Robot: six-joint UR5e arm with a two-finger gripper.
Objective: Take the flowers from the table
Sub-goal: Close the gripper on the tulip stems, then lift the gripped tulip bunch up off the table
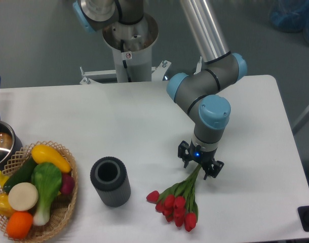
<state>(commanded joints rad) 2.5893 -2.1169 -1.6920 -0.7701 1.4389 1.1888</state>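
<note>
Because you are aiming for the thin stem end of the flowers [179,199], your gripper [199,165] is straddling it with jaws parted, holding nothing yet

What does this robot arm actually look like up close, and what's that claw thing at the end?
The arm is a silver metal tube with rounded grey joints capped in light blue. Its end effector is a small black two-fingered claw with a tiny blue light glowing on it. No loose cables are visible.
</note>
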